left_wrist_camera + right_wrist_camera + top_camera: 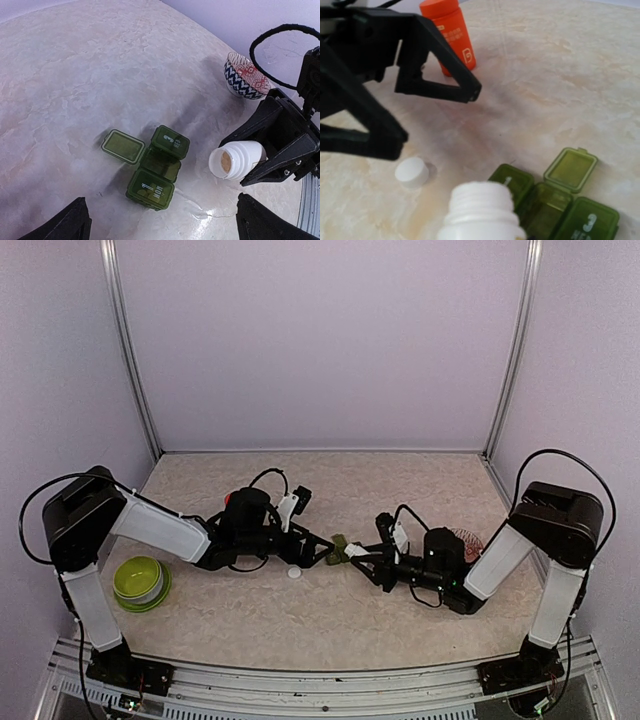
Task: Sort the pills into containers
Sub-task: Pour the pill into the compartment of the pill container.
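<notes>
The containers point(156, 170) are a dark green strip of three compartments on the table. The middle one is open, with its lid point(122, 146) flipped flat to the side, and the two end lids are shut. The strip also shows in the right wrist view point(555, 202) and the top view point(340, 541). My right gripper point(235, 164) is shut on an open white pill bottle point(239, 157), tilted with its mouth toward the strip. Tan pills point(226, 161) show inside it. My left gripper point(160, 231) is open wide and empty, just above the strip.
The bottle's white cap point(412, 172) lies on the table beside the strip. A red-orange bottle point(449, 32) stands behind the left arm. A patterned bowl point(245, 76) sits by the right arm, and a lime-green bowl point(140, 582) is at the near left.
</notes>
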{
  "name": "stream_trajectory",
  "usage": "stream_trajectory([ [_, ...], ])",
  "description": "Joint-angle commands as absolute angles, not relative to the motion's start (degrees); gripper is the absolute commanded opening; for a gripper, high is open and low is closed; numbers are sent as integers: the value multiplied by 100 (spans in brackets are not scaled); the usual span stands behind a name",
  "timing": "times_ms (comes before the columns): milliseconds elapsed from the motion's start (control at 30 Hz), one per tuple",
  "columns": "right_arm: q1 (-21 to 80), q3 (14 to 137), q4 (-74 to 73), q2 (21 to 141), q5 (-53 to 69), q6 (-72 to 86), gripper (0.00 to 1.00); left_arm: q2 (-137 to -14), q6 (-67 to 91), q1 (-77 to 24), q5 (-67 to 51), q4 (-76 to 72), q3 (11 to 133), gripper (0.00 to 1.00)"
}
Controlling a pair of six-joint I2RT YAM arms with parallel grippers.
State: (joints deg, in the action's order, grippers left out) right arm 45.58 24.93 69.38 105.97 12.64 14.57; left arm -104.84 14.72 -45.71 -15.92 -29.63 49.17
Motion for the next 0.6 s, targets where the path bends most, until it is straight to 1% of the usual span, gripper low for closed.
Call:
stream_trajectory([
  [0, 4483, 2661, 6659, 10687, 1202, 1430, 4, -10434, 1486, -4553, -1645, -3064, 4990, 99],
  [567, 4399, 2960, 6237, 10934, 1096, 1456, 4, -10560, 1496, -4553, -1694, -3010, 5068, 99],
])
